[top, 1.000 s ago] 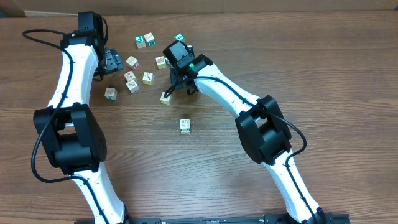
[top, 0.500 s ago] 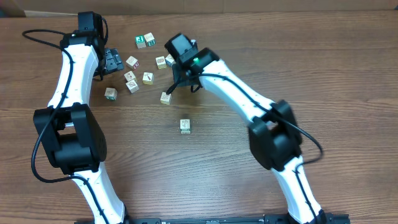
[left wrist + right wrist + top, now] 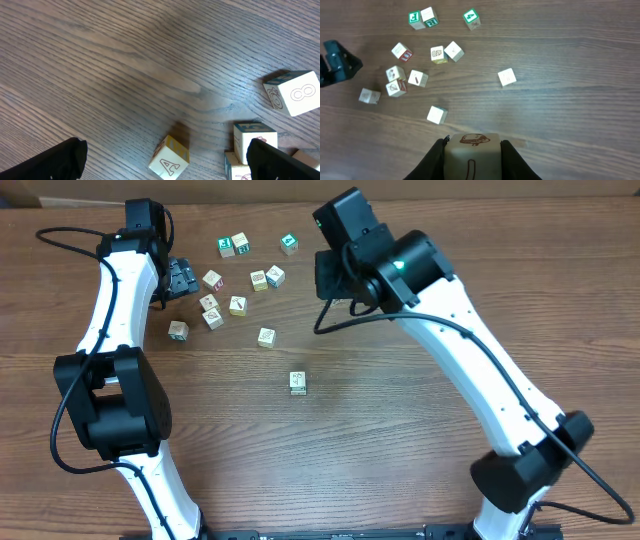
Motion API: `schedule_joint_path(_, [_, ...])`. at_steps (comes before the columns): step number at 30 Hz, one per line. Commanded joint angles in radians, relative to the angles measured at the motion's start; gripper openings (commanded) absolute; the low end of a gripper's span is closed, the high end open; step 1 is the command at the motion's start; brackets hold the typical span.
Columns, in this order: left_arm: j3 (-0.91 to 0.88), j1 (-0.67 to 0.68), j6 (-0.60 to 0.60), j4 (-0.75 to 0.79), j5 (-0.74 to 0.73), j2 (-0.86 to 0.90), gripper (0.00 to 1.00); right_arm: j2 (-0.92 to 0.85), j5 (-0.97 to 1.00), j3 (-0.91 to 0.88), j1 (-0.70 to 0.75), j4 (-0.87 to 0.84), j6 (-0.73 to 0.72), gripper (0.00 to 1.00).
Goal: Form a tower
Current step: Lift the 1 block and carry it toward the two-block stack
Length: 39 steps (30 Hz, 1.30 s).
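Dark brown wood-grain tabletop [image 3: 300, 470], tan strip [image 3: 480, 187] along far edge.

Loose cubes [image 3: 238, 305] lie scattered at the table's [image 3: 400, 460] far side; one cube [image 3: 266, 337] sits alone nearer, and the tower [image 3: 298, 383] stands nearer still, apart.

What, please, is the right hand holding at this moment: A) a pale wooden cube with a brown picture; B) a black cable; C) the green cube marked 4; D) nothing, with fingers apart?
A: the right wrist view shows the right hand shut on a pale cube bearing a brown picture.
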<state>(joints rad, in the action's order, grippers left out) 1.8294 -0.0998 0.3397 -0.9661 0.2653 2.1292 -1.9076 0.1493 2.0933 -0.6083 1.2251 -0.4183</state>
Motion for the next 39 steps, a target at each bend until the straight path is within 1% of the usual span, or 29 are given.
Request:
schedule_joint_path(1, [0.005,0.003,-0.011,-0.002,-0.004,0.010,1.00,0.027,0.007,0.008,0.011,0.017,-0.001,0.22])
schedule_joint_path(3, [0.005,0.003,-0.011,-0.002,-0.004,0.010,1.00,0.027,0.007,0.008,0.016,0.039,-0.001,0.16])
schedule_joint_path(4, [0.005,0.003,-0.011,-0.002,-0.004,0.010,1.00,0.027,0.007,0.008,0.021,0.056,-0.001,0.15])
schedule_joint_path(6, [0.005,0.003,-0.011,-0.002,-0.004,0.010,0.99,0.027,0.007,0.007,0.029,0.082,-0.001,0.07])
schedule_joint_path(8, [0.005,0.003,-0.011,-0.002,-0.004,0.010,0.99,0.027,0.007,0.007,0.040,0.103,-0.001,0.04])
schedule_joint_path(14, [0.005,0.003,-0.011,-0.002,-0.004,0.010,0.99,0.027,0.006,0.007,0.076,0.155,-0.002,0.04])
schedule_joint_path(18, [0.005,0.003,-0.011,-0.002,-0.004,0.010,1.00,0.026,0.006,0.001,0.089,0.189,-0.006,0.09])
schedule_joint_path(21, [0.005,0.003,-0.011,-0.002,-0.004,0.010,1.00,0.025,0.007,0.000,0.089,0.220,-0.021,0.10])
schedule_joint_path(22, [0.005,0.003,-0.011,-0.002,-0.004,0.010,1.00,0.025,0.006,0.000,0.089,0.236,-0.044,0.09])
schedule_joint_path(24, [0.005,0.003,-0.011,-0.002,-0.004,0.010,0.99,0.024,0.007,0.000,0.089,0.264,-0.082,0.04])
schedule_joint_path(25, [0.005,0.003,-0.011,-0.002,-0.004,0.010,0.99,0.024,0.007,0.000,0.089,0.277,-0.092,0.04])
schedule_joint_path(29, [0.005,0.003,-0.011,-0.002,-0.004,0.010,1.00,0.024,0.003,0.000,0.088,0.308,-0.111,0.04])
schedule_joint_path(39, [0.005,0.003,-0.011,-0.002,-0.004,0.010,1.00,0.007,-0.126,-0.001,0.081,0.333,-0.121,0.04])
